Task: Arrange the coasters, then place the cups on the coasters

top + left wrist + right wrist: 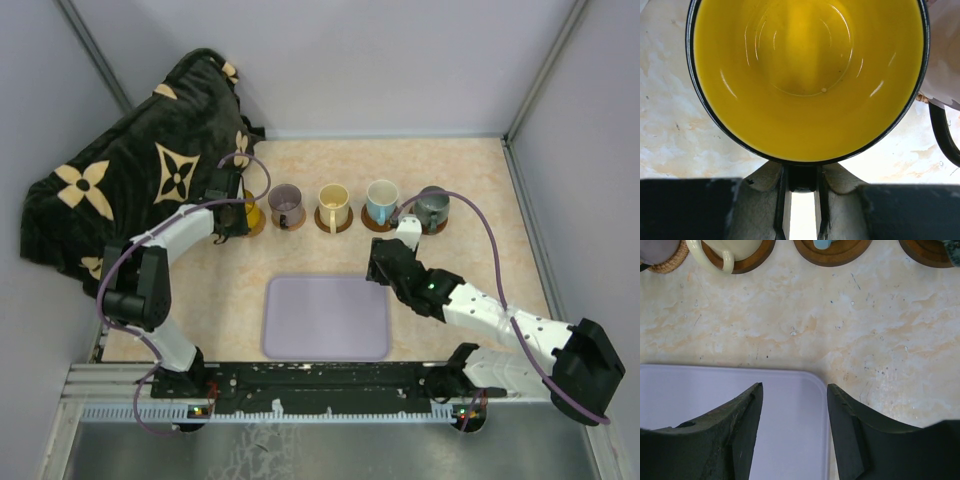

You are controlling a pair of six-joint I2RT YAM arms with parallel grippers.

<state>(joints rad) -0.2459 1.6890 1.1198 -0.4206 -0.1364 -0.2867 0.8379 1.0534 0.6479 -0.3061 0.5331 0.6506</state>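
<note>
Five cups stand in a row at the back. The yellow-orange cup is at the left end, and my left gripper is shut on its dark handle. Under this cup is a brown coaster. To its right, the smoky purple cup stands on a light tan coaster. After it come the cream cup, the light blue cup and the grey-green cup, each on a dark brown coaster. My right gripper hangs open and holds nothing, over the tray's far right corner.
A lavender rectangular tray lies in the middle near the front. A black blanket with tan flower marks is heaped at the back left, just behind my left gripper. Grey walls close in the table on three sides.
</note>
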